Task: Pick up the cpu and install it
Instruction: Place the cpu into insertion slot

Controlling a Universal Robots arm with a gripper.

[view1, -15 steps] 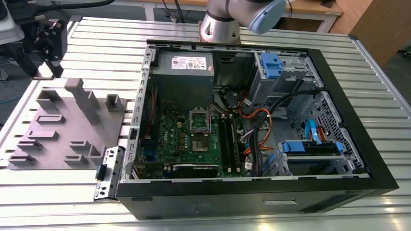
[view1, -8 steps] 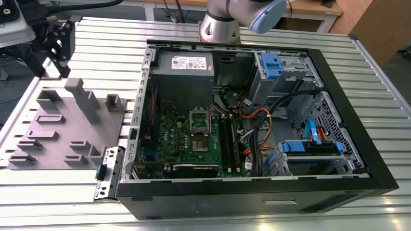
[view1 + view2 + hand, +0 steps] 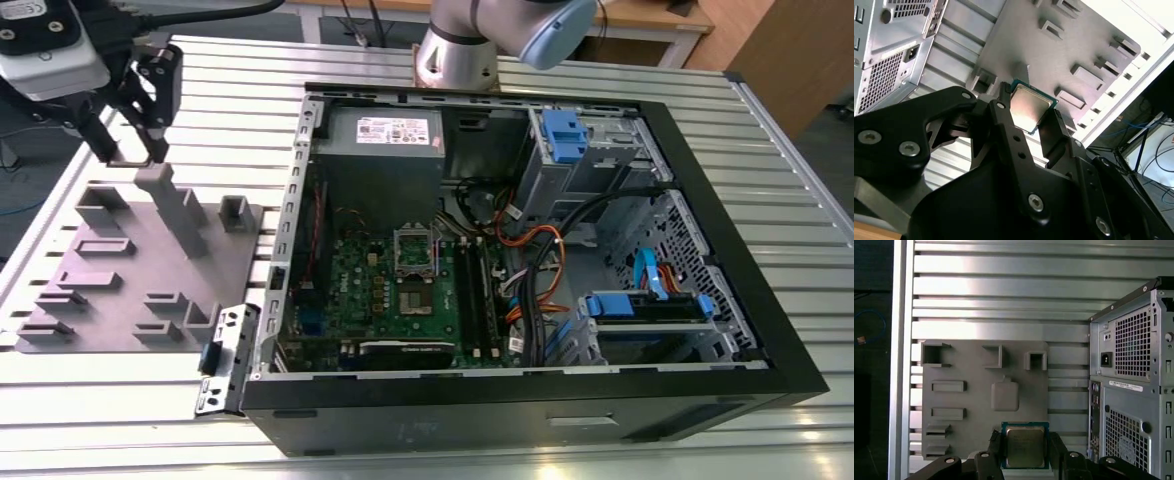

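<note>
fingers (image 3: 1056, 454) grip cpu (image 3: 1025, 446) above tray (image 3: 974, 407)

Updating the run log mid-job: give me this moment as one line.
claw: shut on cpu | cpu: held above grey tray | position: exterior view's left of computer case | install: not yet done

Exterior view: high, oblique, over counter (image 3: 120, 420), open computer case (image 3: 534, 405), grey tray (image 3: 120, 290). First wrist view: straight down over tray, near. Second wrist view: slantwise along pincer (image 3: 1028, 105), close. Both wrist views share tray, case rear, cpu (image 3: 1025, 446).
</note>
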